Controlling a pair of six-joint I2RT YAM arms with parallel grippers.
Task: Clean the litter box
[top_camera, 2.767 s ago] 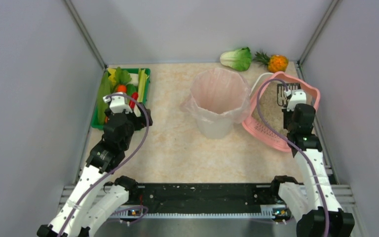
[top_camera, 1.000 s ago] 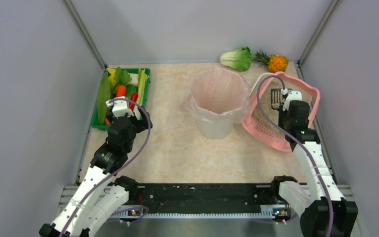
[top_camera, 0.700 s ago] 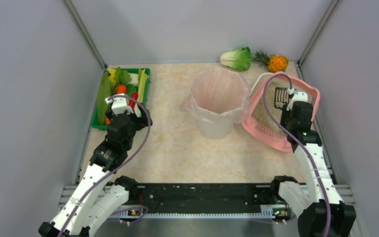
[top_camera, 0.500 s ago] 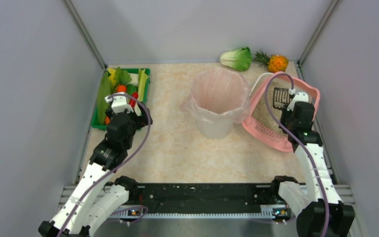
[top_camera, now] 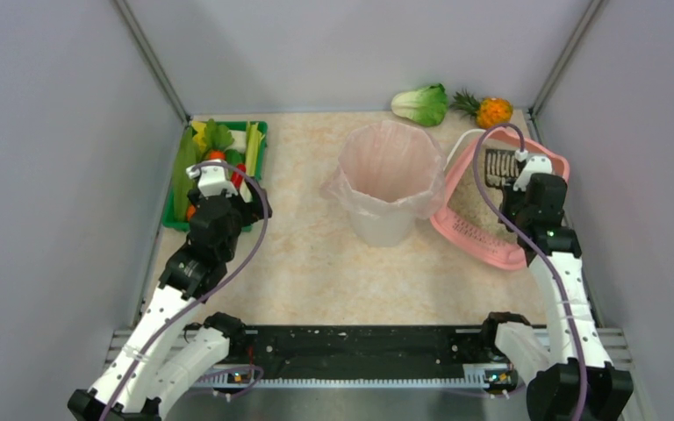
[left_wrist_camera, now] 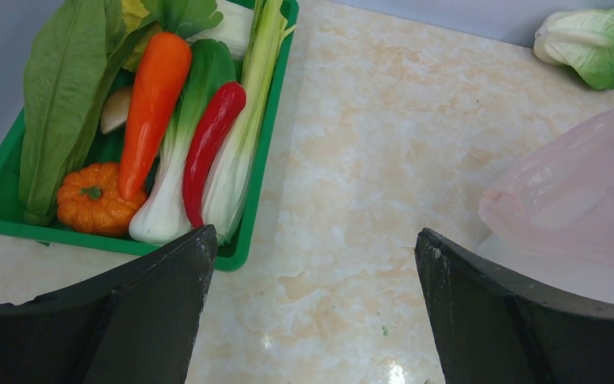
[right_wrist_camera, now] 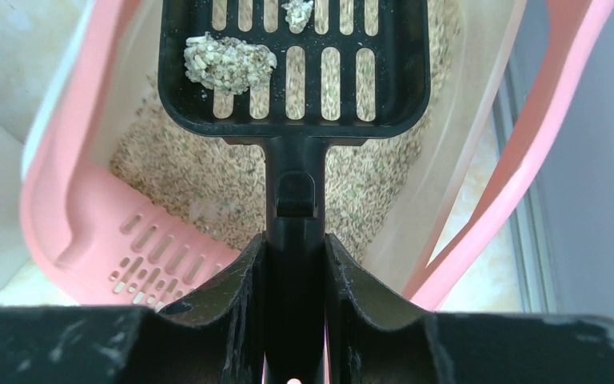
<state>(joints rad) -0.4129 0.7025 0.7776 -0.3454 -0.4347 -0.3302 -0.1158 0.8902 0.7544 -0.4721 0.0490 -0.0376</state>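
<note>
worktop [top_camera: 298, 254], marbled beige, top view.
- litter box [top_camera: 478, 247]: pink tray at 2 o'clock, just beside the bin, beige granules inside, slotted strip along its near edge.
- right gripper [right_wrist_camera: 294, 256]: clamped on the handle of a black slotted scoop [right_wrist_camera: 296, 64], which is held above the granules; 1 pale clump [right_wrist_camera: 228, 60] lies at 10 o'clock on the scoop head, 1 smaller bit at 12 o'clock.
- left gripper [left_wrist_camera: 313, 236]: fingers spread wide, nothing between them, above bare worktop between vegetable tray and bin.
- bin [top_camera: 390, 175]: white, pink liner, centre.
- green tray [left_wrist_camera: 268, 152]: 10 o'clock, holding carrot, red chilli, leafy greens, small pumpkin.
- bok choy [top_camera: 421, 103] and pineapple [top_camera: 494, 111]: 1 o'clock, far edge.
</note>
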